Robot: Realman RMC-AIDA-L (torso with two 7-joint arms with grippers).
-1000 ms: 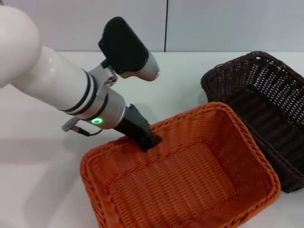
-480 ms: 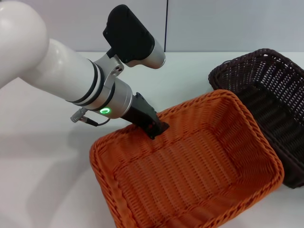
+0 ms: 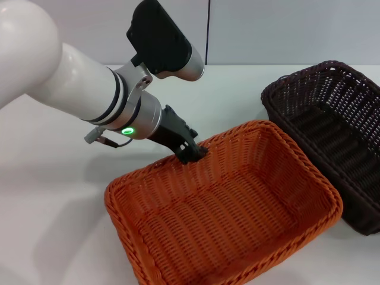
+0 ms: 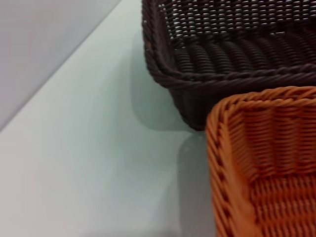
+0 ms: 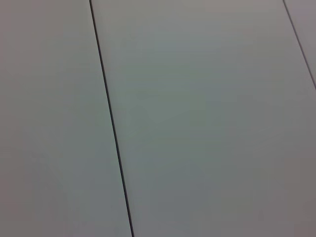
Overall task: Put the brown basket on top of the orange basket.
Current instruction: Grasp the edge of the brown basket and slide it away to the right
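Your left gripper opening to let go of the orange basket rim, brown basket just beside.

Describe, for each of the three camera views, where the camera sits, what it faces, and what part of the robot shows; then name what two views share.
Head view: on the robot's head, looking down at the orange basket, brown basket and white table; the left gripper is releasing the orange rim.
Left wrist view: on the left wrist, facing both baskets' corners; no robot parts show.
Right wrist view: on the right wrist, facing blank panels; no robot parts show.
Shared: head and left wrist views show both baskets.
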